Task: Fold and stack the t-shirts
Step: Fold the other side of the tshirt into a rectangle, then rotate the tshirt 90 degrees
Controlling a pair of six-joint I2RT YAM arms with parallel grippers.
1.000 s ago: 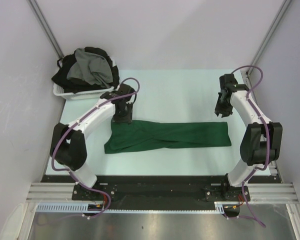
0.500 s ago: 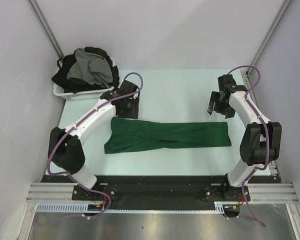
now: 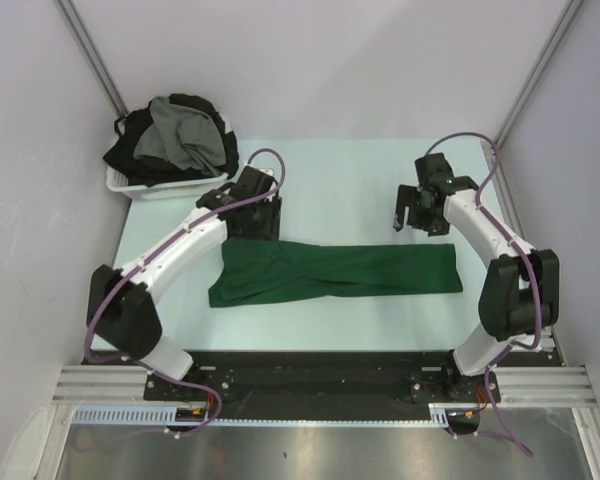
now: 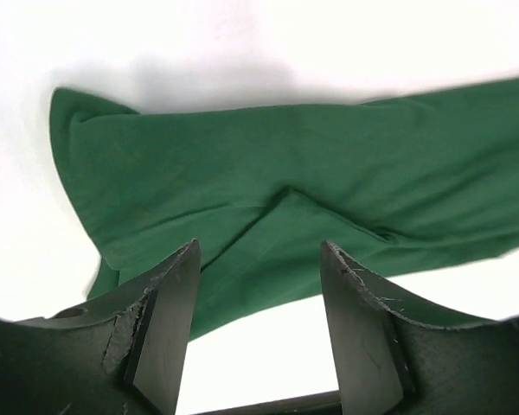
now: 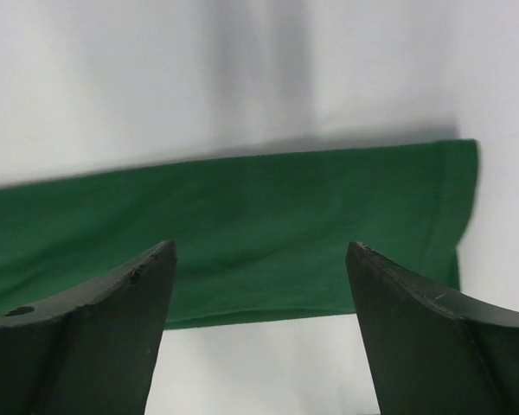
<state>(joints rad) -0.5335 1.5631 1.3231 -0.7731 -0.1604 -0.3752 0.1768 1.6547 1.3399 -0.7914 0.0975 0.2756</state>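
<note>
A dark green t-shirt (image 3: 335,270) lies folded into a long strip across the middle of the table; it also shows in the left wrist view (image 4: 285,207) and the right wrist view (image 5: 242,233). My left gripper (image 3: 252,212) is open and empty, just behind the strip's left end. My right gripper (image 3: 417,210) is open and empty, behind the strip's right part. A grey t-shirt (image 3: 185,135) and black t-shirts (image 3: 130,155) are heaped in the white basket.
The white plastic basket (image 3: 160,190) stands at the table's back left corner. Purple cables loop over both arms. The pale table (image 3: 340,180) ends at a black rail along the near edge.
My left gripper has risen a little and moved slightly back, behind the shirt's left end. My right gripper has swung left and nearer to the strip. The shirt has not moved.
</note>
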